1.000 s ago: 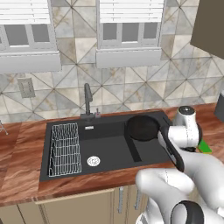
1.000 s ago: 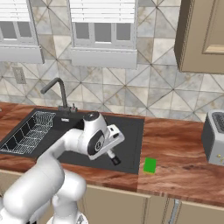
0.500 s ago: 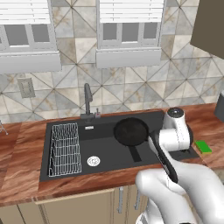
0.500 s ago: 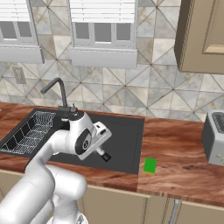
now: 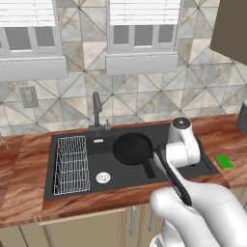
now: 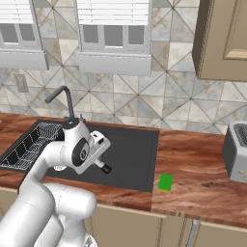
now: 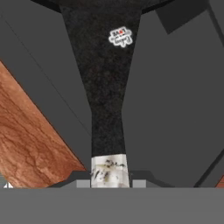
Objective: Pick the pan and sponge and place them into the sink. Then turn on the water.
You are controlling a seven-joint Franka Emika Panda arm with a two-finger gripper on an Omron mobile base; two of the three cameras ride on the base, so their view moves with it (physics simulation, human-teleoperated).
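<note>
My gripper [image 7: 109, 183] is shut on the light tip of the pan's handle [image 7: 107, 87], which runs straight up the hand view. The black pan [image 5: 132, 147] is over the middle of the sink [image 5: 120, 176], just right of the basin's wire rack [image 5: 71, 164]. From the right base view, the gripper [image 6: 103, 167] reaches down over the sink's flat wing [image 6: 137, 154], and my arm hides the pan. The green sponge [image 5: 224, 161] lies on the wooden counter right of the sink, also seen as the sponge [image 6: 165, 182] near the front edge. Water is out of view at the faucet [image 5: 96, 108].
A silver toaster [image 6: 236, 157] stands on the counter at far right. The tall dark faucet [image 6: 65, 99] rises behind the basin, against the tiled wall. A round silver drain [image 5: 102, 177] sits in the basin floor. A wall cabinet [image 6: 222, 38] hangs at upper right.
My arm has swung left with the pan in its grip, carrying it from the sink's right wing to over the basin. The sponge has stayed put.
</note>
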